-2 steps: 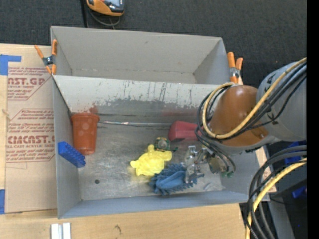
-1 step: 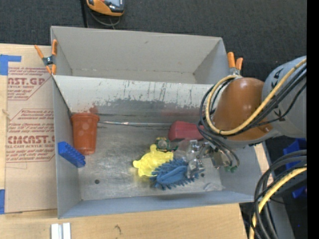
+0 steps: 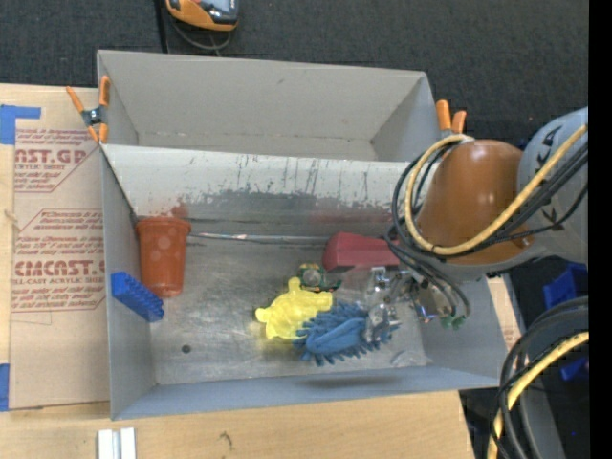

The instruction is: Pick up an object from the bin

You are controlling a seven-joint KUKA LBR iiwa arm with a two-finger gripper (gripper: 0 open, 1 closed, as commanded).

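Hanging low at the right side of the bin [image 3: 239, 256], the pincer [image 3: 384, 312] sits right at the right-hand end of a blue spiky toy [image 3: 330, 338] — honestly can't tell if it's released or clenched, too much metal and cable clutter there. My worry: that blue thing is touching a yellow knobbly toy [image 3: 290, 314] on its left, so the spikes might snag it and drag both up, or a grab on bristles alone could slip off. A red block [image 3: 354, 251] lies just behind the pincer too — a sideways nudge could shove it. The orange cup [image 3: 163, 254] and blue brick [image 3: 136, 297] are well apart at the left, no risk there.
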